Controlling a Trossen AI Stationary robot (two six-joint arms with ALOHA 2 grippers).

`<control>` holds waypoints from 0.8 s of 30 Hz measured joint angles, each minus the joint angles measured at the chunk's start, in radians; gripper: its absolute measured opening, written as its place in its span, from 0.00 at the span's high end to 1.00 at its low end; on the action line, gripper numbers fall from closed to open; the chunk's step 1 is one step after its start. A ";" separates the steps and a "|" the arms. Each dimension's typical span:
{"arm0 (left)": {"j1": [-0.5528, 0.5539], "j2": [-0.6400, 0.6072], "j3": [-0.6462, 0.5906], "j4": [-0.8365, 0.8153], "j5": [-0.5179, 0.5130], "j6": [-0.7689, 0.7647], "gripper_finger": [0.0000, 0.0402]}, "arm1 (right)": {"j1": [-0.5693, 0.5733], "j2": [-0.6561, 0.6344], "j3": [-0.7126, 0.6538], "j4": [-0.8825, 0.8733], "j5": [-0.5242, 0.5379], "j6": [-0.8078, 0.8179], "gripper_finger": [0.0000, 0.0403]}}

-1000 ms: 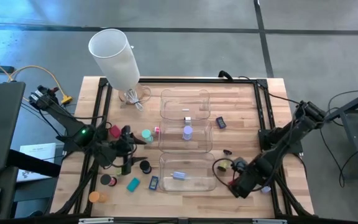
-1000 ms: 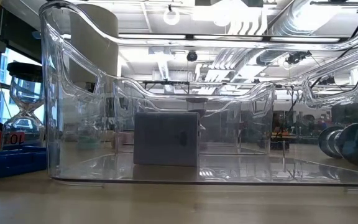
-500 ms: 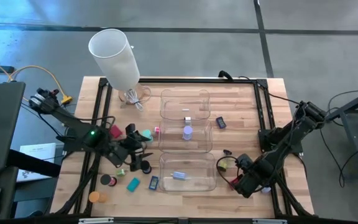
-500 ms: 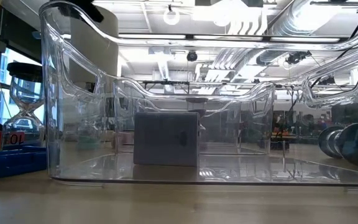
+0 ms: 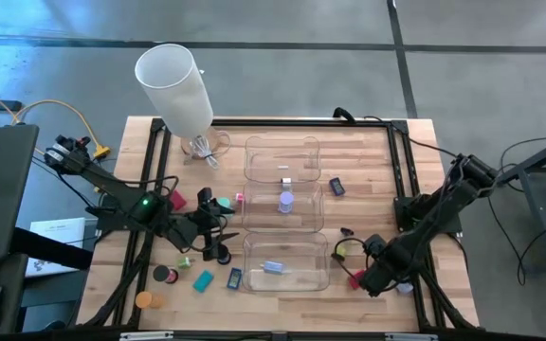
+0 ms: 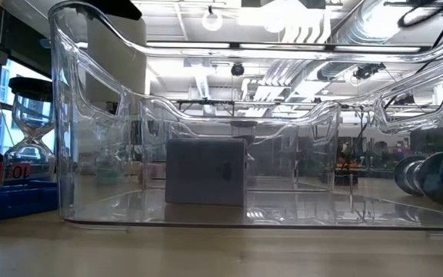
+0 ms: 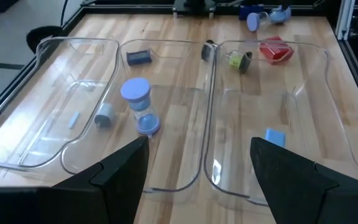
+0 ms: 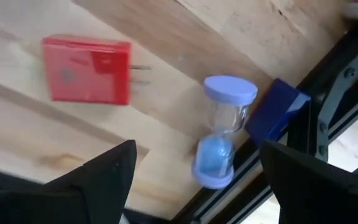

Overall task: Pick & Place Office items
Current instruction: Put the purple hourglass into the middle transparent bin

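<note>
Clear trays [image 5: 282, 208] hold few items; most lie beside them, and your left gripper [image 5: 218, 230] and right gripper [image 5: 373, 281] both gape empty.

A wooden counter [image 5: 368, 170] fills mid-frame, bearing three clear trays [image 5: 283, 210] stacked down its centre, small office items [image 5: 203, 279] scattered lower left, and a white cylinder [image 5: 173, 87] upper left.

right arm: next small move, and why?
Probably lower the right tool over the blue sand timer and close on it. The tool is open and empty, and the timer lies on the table straight ahead between its fingers, beside a blue block at the table's frame. The red block sits further off to one side, so it is the less direct pick.
</note>
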 joint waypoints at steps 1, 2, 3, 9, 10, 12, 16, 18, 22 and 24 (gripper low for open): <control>0.000 0.000 0.000 0.000 0.000 0.000 0.32 | 0.000 0.000 -0.020 0.017 -0.011 -0.004 0.20; 0.000 0.000 0.000 0.000 0.000 0.000 0.32 | 0.000 0.000 -0.039 0.031 -0.020 -0.004 0.20; 0.000 0.000 0.000 0.000 0.000 0.000 0.32 | 0.000 0.001 -0.057 0.045 -0.025 -0.005 0.21; 0.000 0.000 0.000 0.001 0.000 0.003 0.32 | 0.000 0.001 -0.149 0.094 -0.038 -0.030 0.24; 0.000 0.000 0.000 0.000 0.000 0.006 0.32 | 0.000 0.001 -0.161 0.096 -0.041 -0.031 0.24; 0.000 0.000 0.000 0.001 0.000 0.014 0.32 | 0.000 0.001 -0.183 0.099 -0.050 -0.031 0.24; 0.000 0.000 0.000 0.000 0.000 0.022 0.32 | 0.000 0.001 -0.219 0.137 -0.073 -0.033 0.24; 0.000 0.000 0.000 0.000 0.000 0.024 0.32 | 0.000 0.001 -0.236 0.189 -0.069 -0.039 0.24; 0.000 0.000 0.000 0.001 -0.001 0.029 0.32 | 0.000 0.001 -0.274 0.270 -0.064 -0.064 0.24; 0.000 0.000 0.000 0.000 -0.001 0.029 0.32 | 0.000 0.001 -0.297 0.292 -0.064 -0.060 0.24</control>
